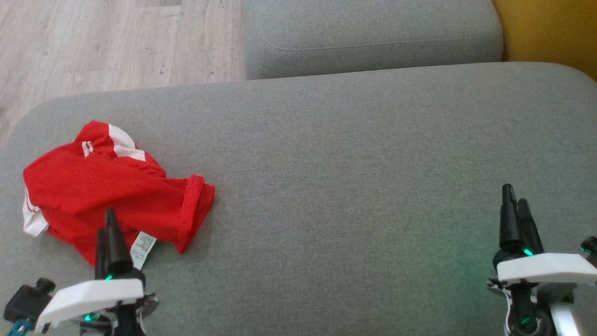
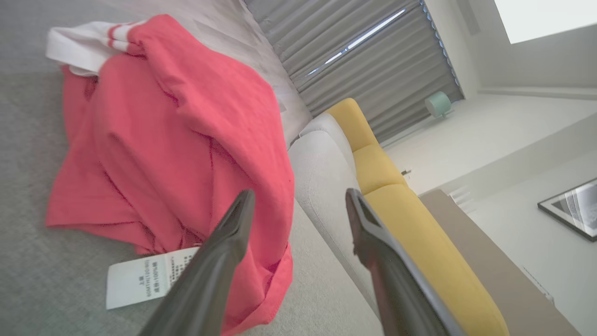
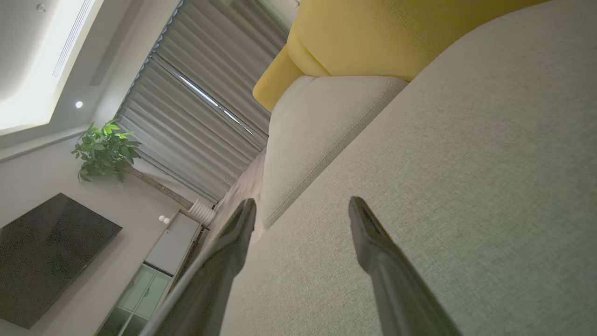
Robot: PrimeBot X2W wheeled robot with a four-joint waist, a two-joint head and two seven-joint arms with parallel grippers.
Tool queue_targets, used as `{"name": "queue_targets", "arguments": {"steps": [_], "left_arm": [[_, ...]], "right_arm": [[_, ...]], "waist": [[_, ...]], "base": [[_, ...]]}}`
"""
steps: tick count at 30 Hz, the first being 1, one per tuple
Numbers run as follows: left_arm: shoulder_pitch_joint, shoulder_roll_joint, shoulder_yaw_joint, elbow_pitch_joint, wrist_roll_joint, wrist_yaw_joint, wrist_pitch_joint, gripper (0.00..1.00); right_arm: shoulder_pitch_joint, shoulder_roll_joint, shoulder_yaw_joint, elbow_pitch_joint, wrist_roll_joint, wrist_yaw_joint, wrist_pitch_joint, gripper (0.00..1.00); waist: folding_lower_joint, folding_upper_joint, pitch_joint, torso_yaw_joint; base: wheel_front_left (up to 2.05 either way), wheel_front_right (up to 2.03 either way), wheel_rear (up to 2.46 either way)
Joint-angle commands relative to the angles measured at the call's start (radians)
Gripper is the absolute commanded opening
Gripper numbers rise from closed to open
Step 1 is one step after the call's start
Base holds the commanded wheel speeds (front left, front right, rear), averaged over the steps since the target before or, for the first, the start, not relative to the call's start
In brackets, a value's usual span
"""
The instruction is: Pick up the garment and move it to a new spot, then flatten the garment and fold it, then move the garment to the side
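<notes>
Grey sofa seat (image 1: 354, 158) spreads across the head view, with a back cushion (image 1: 373, 37) of the same grey beyond it, pale wood floor (image 1: 116, 42) at the far left and a yellow cushion (image 1: 550, 28) in the far right corner. A red garment (image 1: 107, 186) with white trim lies crumpled on the left part of the seat, and its white label (image 1: 143, 249) sticks out at the near edge. The left gripper (image 1: 105, 221) hangs at that near edge, just beside the label. Its wrist view shows the two dark fingers spread wide and empty, one of them in front of the red cloth; whether it touches the cloth I cannot tell. The right gripper (image 1: 515, 194) is well apart from the garment, over bare seat on the right side, and its fingers are spread wide too, holding nothing. Grey curtains (image 2: 368, 60) hang in the background, and the right wrist view shows a green plant (image 3: 105, 151) and a dark screen (image 3: 46, 261) on the wall
</notes>
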Motion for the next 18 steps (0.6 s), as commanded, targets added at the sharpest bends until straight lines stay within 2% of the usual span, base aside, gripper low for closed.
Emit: {"name": "queue_targets", "arguments": {"steps": [1,18], "left_arm": [[-0.031,0.007,-0.002,-0.049,0.049,0.002,-0.013,1.00],[-0.025,0.008,-0.087,-0.080,0.328,0.006,-0.061,1.00]], "right_arm": [[-0.056,-0.006,0.020,-0.045,-0.053,0.000,-0.016,1.00],[-0.056,-0.007,0.067,-0.058,-0.323,0.000,-0.063,1.00]], "waist": [[0.0000,0.0000,0.000,0.000],[0.0000,0.0000,0.004,-0.003]], "base": [[0.00,0.00,0.00],[0.00,0.00,0.00]]}}
